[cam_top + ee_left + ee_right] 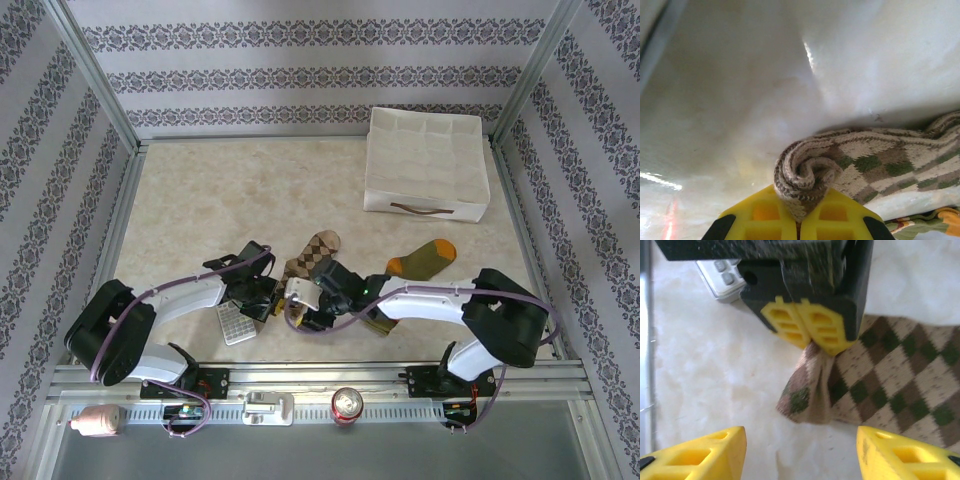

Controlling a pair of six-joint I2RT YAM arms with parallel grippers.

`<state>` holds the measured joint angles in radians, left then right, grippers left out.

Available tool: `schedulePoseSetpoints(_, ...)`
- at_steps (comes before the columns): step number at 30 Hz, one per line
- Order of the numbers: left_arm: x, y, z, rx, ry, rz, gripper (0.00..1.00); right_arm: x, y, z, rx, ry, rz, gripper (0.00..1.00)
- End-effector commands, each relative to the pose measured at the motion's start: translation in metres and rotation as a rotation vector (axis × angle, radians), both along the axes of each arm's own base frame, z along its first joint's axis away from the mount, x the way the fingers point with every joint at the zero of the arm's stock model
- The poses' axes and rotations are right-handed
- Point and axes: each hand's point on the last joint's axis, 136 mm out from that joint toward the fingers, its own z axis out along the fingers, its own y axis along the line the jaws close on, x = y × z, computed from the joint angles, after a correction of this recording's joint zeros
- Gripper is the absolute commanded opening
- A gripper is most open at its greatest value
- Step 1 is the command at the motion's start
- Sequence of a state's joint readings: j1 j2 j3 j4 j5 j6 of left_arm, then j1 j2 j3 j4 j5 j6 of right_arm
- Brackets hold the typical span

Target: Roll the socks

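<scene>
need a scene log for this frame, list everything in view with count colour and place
argyle sock: 1, brown and beige, table centre
green sock: 1, olive with orange toe and heel, right of the argyle sock
calculator: 1, grey, near edge, by the left arm
box: 1, white with brown handle, far right of table
can: 1, red, front rail
pink object: 1, front rail, far left, too small to identify
table: 1, beige marbled
left gripper: 1, yellow fingers, shut on the argyle sock's end
right gripper: 1, yellow fingers, open, facing the argyle sock
</scene>
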<state>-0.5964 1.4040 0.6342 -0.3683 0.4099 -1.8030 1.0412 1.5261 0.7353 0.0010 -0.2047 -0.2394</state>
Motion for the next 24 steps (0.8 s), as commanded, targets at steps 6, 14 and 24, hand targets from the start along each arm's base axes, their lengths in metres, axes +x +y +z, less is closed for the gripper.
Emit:
schedulePoseSetpoints(6,-0.02,0.017,-0.014,0.086,0.123,0.012,0.0,0.013,0.018,-0.007,-0.073,-0.258,0.0,0.58)
schedulePoseSetpoints(14,-0.015,0.016,-0.017,0.077,0.124,0.01,0.0,0.017,0.032,-0.021,-0.108,-0.262,0.013,0.5)
schedulePoseSetpoints(24,-0.012,0.014,-0.014,0.055,0.101,0.009,0.0,0.025,0.027,-0.037,-0.131,-0.158,-0.054,0.0)
